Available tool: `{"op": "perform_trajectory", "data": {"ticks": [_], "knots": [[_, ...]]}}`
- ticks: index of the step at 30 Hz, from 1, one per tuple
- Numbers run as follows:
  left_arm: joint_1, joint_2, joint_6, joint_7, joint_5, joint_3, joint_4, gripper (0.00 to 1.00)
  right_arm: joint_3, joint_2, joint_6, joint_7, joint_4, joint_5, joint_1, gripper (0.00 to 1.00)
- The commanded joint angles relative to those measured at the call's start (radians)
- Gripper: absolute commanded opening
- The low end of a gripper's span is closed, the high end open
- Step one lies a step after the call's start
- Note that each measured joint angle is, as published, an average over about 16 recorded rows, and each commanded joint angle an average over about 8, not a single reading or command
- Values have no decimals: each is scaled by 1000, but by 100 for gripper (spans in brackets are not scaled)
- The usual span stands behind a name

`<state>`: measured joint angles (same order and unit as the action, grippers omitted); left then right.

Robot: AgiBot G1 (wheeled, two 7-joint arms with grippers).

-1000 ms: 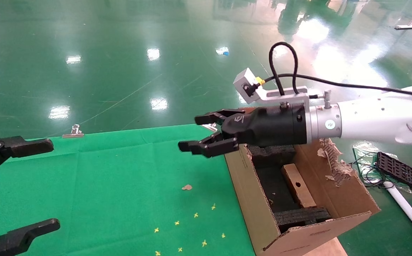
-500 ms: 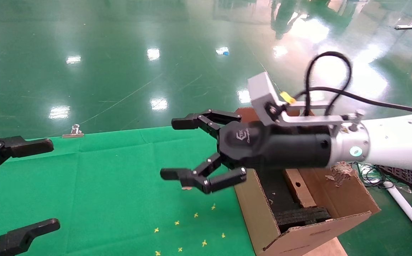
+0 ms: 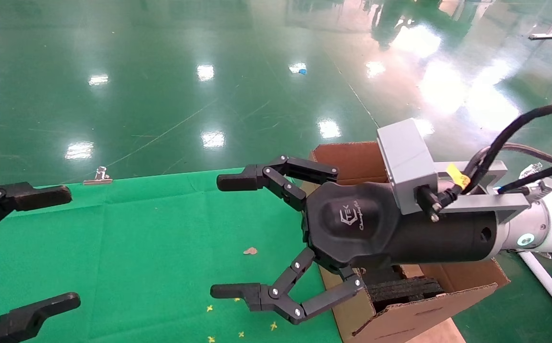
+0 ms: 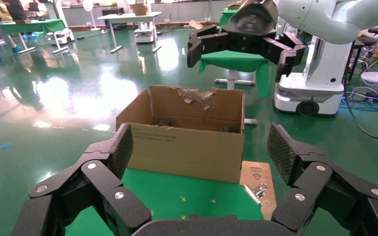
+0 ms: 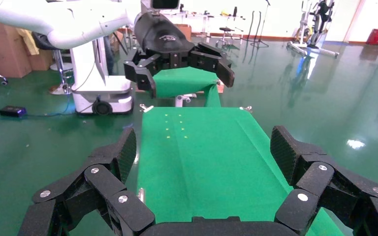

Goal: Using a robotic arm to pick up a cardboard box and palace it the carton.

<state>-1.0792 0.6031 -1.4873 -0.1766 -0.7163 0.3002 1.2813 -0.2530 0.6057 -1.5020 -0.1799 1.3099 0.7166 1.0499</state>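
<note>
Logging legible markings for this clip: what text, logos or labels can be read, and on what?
"TEK", with a logo, on the right gripper, beside a further word too blurred to read.
Print on the carton: too small to read.
Label on the brown board beside the carton: unreadable.

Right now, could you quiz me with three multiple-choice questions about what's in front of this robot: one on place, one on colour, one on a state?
1. Where is the carton?
A. at the cloth's right edge
B. at the cloth's left edge
C. in the cloth's middle

2. What colour is the table cloth?
A. red
B. green
C. white

3. How is the right tool?
A. shut on a box
B. open, holding nothing
C. out of sight

Answers:
1 A: the head view shows it beside the cloth's right edge.
2 B: the cloth is plainly green.
3 B: its fingers are spread, nothing between them.
</note>
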Motion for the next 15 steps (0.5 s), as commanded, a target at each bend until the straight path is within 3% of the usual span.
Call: {"op": "perform_trajectory", "data": {"ticks": [1, 15], "knots": [[0, 0, 0, 0, 0, 0, 0, 100, 9, -2, -2, 2, 9, -5, -8, 100], [0, 0, 0, 0, 0, 0, 0, 100, -16, 3, 4, -5, -16, 8, 15, 100]]}}
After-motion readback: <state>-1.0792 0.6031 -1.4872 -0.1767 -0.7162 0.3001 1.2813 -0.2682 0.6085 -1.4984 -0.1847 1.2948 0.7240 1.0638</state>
